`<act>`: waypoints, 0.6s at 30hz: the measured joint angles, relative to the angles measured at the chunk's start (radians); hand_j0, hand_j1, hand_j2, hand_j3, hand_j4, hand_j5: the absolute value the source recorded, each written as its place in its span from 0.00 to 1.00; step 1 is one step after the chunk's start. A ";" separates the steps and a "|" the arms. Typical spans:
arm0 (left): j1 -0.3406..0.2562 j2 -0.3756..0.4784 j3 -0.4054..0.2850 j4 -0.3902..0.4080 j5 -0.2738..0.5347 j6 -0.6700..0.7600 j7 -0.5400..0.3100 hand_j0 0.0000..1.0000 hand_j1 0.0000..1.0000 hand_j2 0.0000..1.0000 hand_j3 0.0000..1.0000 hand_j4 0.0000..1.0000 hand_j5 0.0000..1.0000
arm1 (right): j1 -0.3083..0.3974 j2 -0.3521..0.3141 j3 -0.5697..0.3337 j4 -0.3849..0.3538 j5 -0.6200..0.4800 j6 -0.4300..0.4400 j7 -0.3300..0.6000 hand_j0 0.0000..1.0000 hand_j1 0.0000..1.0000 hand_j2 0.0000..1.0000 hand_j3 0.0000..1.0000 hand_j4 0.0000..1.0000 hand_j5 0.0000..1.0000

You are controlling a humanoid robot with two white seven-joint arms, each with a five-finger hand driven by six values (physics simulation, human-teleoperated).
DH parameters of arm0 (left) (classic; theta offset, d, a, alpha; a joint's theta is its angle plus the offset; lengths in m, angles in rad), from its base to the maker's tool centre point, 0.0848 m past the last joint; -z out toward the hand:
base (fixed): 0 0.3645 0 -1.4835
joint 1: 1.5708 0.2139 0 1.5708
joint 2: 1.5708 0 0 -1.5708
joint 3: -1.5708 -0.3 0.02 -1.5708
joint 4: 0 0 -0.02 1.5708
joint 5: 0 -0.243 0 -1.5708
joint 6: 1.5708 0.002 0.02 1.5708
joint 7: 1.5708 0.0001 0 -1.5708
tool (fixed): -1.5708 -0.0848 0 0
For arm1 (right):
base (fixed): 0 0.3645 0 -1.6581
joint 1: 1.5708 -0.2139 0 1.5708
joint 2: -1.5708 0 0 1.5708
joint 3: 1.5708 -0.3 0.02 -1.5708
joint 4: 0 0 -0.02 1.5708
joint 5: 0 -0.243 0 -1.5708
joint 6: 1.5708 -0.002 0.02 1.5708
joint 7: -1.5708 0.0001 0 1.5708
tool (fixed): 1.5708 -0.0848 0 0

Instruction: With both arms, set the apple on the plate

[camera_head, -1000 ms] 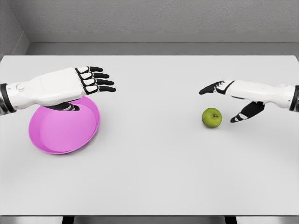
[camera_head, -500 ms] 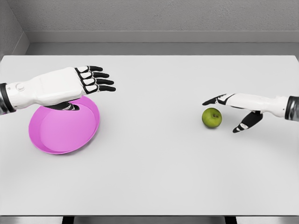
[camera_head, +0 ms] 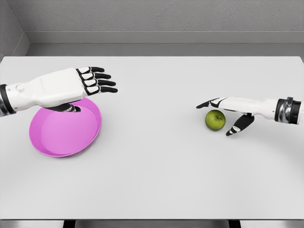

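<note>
Low at the frame's left, the pink plate (camera_head: 61,130) lies on the white worktop (camera_head: 156,171). At right, the green apple (camera_head: 215,119) sits (ungrasped) within the right hand (camera_head: 228,111), fingers apart. Left hand (camera_head: 78,85) hovers over the plate's far rim, fingers extended.

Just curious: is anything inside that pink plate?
The visible part of the pink plate holds nothing. The left hand hovers over its far rim and hides that strip, so I cannot tell what lies there. The apple sits far away.
</note>
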State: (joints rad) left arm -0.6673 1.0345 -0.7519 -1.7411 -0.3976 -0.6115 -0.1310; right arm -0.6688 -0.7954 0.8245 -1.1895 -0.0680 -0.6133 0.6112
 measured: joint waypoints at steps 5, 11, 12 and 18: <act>0.000 0.000 0.001 0.001 0.000 0.000 0.000 1.00 1.00 1.00 1.00 1.00 1.00 | -0.008 0.010 0.001 0.025 0.010 0.000 0.000 1.00 1.00 1.00 1.00 1.00 1.00; 0.002 0.000 0.001 0.001 0.000 0.000 0.000 1.00 1.00 1.00 1.00 1.00 1.00 | -0.009 0.016 0.002 0.039 0.014 0.000 0.000 1.00 1.00 1.00 1.00 1.00 1.00; 0.002 0.000 0.001 0.001 0.000 0.000 0.000 1.00 1.00 1.00 1.00 1.00 1.00 | -0.009 0.016 0.002 0.040 0.014 0.000 0.000 1.00 1.00 1.00 1.00 1.00 1.00; 0.002 0.000 0.001 0.001 0.000 0.000 0.000 1.00 1.00 1.00 1.00 1.00 1.00 | -0.011 0.017 0.000 0.044 0.014 0.000 0.000 0.74 0.74 0.74 0.74 0.74 0.74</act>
State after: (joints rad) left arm -0.6657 1.0345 -0.7509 -1.7396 -0.3975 -0.6115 -0.1310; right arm -0.6795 -0.7786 0.8250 -1.1460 -0.0541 -0.6132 0.6111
